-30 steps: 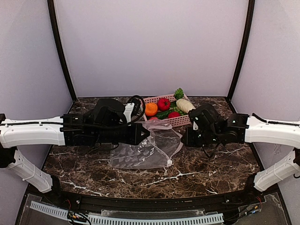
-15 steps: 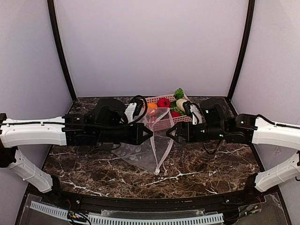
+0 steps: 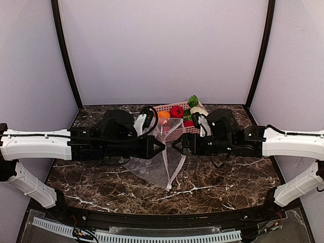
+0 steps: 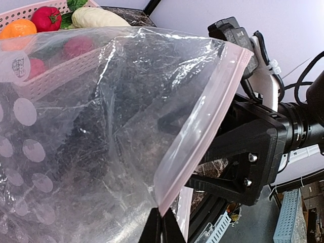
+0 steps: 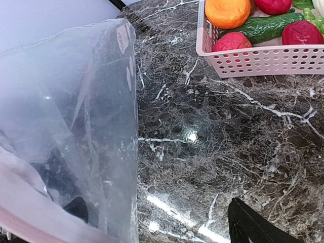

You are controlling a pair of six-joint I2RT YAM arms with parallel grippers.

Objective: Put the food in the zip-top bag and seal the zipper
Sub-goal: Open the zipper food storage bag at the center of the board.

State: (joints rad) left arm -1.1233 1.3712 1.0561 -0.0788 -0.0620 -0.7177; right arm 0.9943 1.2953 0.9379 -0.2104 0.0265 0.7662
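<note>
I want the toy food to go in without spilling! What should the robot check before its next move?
1. Left gripper pinching the zip-top bag at its zipper: ok.
2. Right gripper holding the bag's other side: not ok, its jaws are open beside the bag.
3. Food within reach of the bag: ok, it lies in the pink basket just behind.
4. Food inside the bag: not ok, none yet.
5. Bag's bottom clear of the table: cannot tell.
</note>
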